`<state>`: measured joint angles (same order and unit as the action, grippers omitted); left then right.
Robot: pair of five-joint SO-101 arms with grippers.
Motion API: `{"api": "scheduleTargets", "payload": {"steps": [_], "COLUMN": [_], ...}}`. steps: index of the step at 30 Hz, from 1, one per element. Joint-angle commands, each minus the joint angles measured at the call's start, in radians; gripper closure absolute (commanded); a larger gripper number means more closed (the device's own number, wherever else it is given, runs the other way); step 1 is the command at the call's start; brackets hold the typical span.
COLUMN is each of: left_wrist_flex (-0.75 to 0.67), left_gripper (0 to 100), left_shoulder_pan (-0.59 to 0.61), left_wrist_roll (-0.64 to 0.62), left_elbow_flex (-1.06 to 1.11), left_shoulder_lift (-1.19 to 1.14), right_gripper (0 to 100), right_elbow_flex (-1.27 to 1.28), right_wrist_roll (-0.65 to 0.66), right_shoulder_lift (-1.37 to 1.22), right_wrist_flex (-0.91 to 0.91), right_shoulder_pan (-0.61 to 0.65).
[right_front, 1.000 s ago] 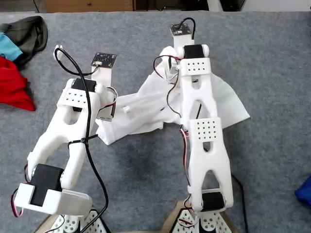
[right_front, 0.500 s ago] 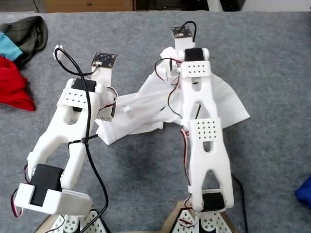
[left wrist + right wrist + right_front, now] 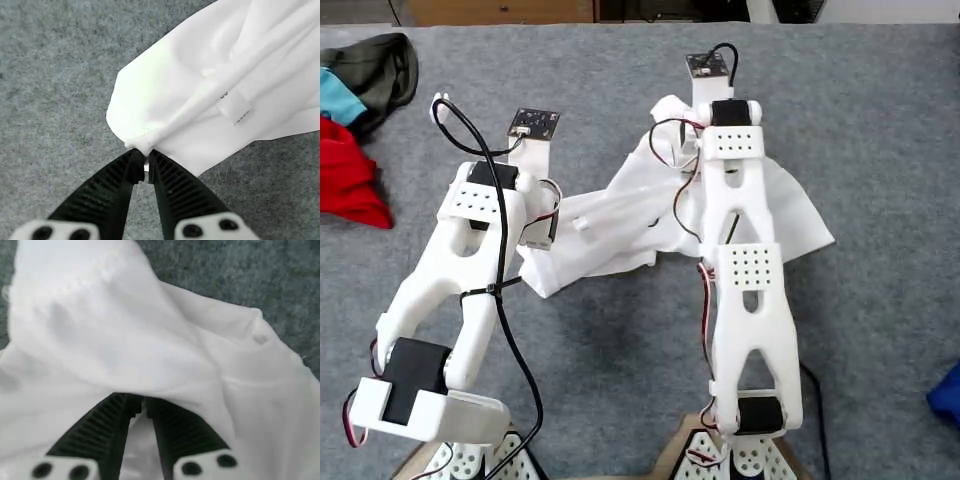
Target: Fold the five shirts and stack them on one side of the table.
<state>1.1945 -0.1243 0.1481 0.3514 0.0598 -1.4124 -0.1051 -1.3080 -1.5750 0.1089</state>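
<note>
White shirt point(image 3: 620, 225) pinched between left pincer point(image 3: 145, 161) and right pincer point(image 3: 139, 407).

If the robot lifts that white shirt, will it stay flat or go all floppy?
Probably floppy: the white shirt lies in soft folds and wrinkles. It'd likely dangle from the bunched corner that the left pincer pinches.

Soft, even light falls from above. In the high view the arms point(image 3: 745, 300) throw only faint, short shadows on the grey table point(image 3: 880, 120). The white shirt point(image 3: 620, 225) glares, nearly washed out in the left wrist view; in the right wrist view its folds carry soft grey shading.
</note>
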Motion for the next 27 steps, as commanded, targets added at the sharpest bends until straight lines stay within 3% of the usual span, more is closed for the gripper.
{"api": "scheduleTargets", "payload": {"steps": [1,15,27], "left_wrist_flex": [0.003,0.003,0.038], "left_gripper": [98,98,98], "left_shoulder_pan": [0.006,0.005,0.015], "left_wrist_roll": [-0.003,-0.006,-0.008], "left_elbow_flex": [-0.003,-0.003,-0.005], "left_shoulder_lift": [0.042,0.042,0.042], "right_gripper": [99.1,99.1,99.1], "right_elbow_flex": [-0.054,-0.243,-0.249], "right_wrist_roll": [0.005,-0.038,-0.040], "right_shoulder_lift": [0.001,0.179,0.403], "right_wrist_flex": [0.014,-0.152,-0.203], "right_shoulder_pan": [-0.024,-0.025,-0.002]}}
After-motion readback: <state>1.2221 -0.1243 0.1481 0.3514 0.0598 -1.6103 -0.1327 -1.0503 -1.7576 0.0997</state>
